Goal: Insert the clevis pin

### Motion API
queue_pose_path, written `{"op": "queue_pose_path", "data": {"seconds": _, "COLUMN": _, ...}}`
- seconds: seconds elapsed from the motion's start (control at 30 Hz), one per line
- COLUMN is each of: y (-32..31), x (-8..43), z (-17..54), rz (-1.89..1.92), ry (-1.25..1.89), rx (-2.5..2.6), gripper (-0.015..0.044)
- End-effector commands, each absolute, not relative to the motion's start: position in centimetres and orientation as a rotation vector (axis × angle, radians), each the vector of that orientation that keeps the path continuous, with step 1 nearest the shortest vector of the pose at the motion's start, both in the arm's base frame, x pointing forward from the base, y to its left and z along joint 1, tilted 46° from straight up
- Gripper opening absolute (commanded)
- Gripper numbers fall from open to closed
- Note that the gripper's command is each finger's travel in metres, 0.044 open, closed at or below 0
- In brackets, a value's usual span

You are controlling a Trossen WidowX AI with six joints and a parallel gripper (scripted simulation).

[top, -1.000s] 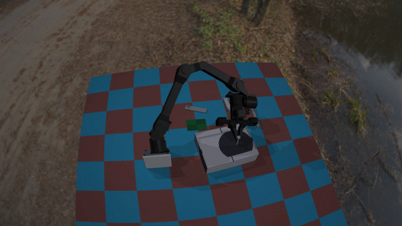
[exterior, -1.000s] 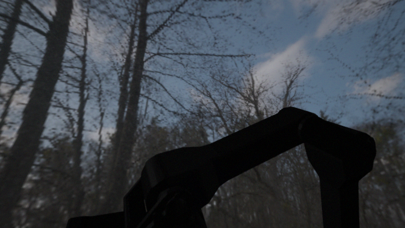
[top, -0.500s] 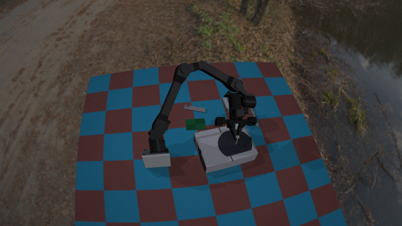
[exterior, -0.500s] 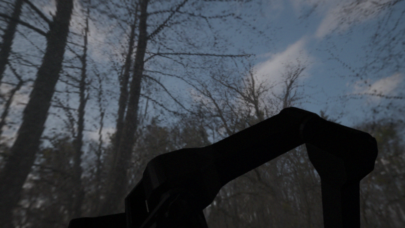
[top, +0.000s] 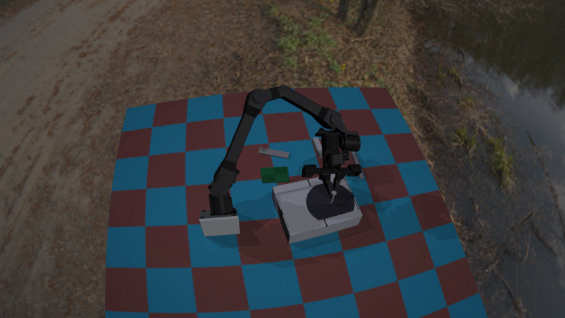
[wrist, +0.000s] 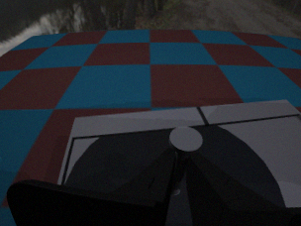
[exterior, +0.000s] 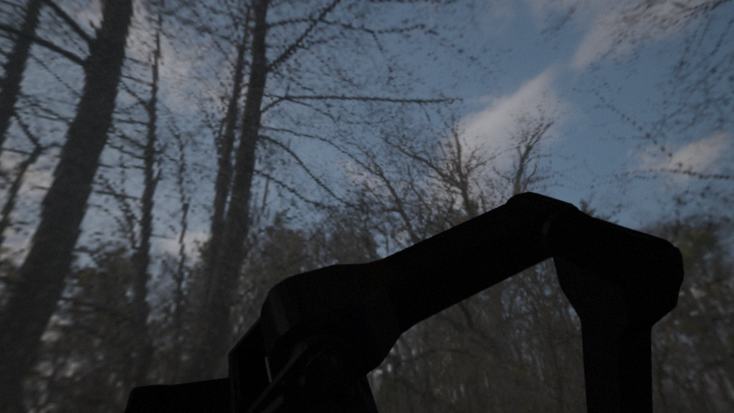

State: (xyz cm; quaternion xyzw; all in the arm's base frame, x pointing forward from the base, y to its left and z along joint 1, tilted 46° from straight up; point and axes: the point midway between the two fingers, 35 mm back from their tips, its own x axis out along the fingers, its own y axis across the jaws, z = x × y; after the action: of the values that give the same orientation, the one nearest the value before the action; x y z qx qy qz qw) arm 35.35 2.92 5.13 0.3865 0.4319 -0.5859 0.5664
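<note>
Fronting dim woods, checkered tabletop (top: 268,288) (wrist: 114,86)

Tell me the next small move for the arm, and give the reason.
Probably shift the black gripper slightly to line up the steel clevis pin with the hole in the wide dark disc, before lowering: the pin is clamped head-up over the disc, and a small pale spot, perhaps that hole, shows in the gap between the fingers.

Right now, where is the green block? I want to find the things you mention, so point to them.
In the top view, the green block (top: 275,174) lies left of the claw (top: 332,194) (wrist: 176,170), between the tray (top: 294,205) (wrist: 111,121) and a grey bar (top: 274,153).
</note>
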Motion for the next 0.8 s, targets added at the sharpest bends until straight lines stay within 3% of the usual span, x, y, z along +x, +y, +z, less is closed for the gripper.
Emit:
{"op": "queue_pose_path", "data": {"seconds": 0.0, "y": 3.04, "x": 35.36, "z": 5.15, "rz": -1.370, "ry": 1.031, "rx": 0.907, "gripper": 0.0000}}
{"op": "queue_pose_path", "data": {"seconds": 0.77, "y": 3.18, "x": 35.22, "z": 5.26, "rz": -1.371, "ry": 1.035, "rx": 0.868, "gripper": 0.0000}}
